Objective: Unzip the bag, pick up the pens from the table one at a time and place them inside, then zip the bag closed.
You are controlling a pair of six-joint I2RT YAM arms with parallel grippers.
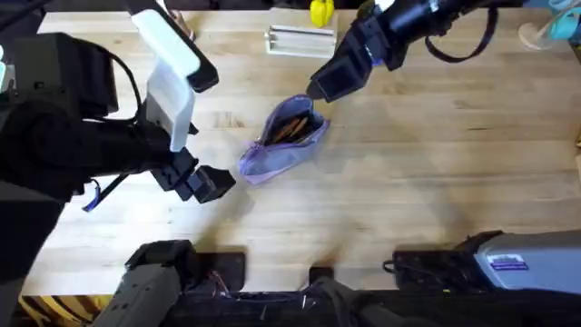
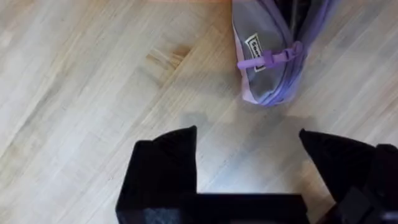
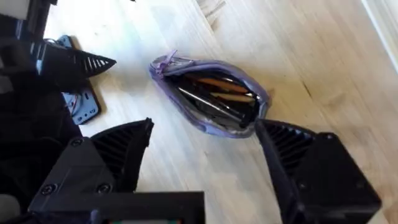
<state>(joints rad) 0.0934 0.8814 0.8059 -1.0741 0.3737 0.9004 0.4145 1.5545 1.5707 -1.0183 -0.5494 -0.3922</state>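
Table bears open bag; both fingers spread, empty.

light: bright, even | shadows: soft on table | near arm parts blurred

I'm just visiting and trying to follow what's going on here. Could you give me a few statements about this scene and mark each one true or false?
1. The bag lies unzipped on the table. True.
2. Pens are inside the bag. True.
3. The left gripper is clamped on the bag. False: its jaws are open, empty, and short of the bag's end.
4. The right gripper holds a pen. False: its jaws are open and empty, near the bag's opening.
5. The bag's zipper pull is purple. True.
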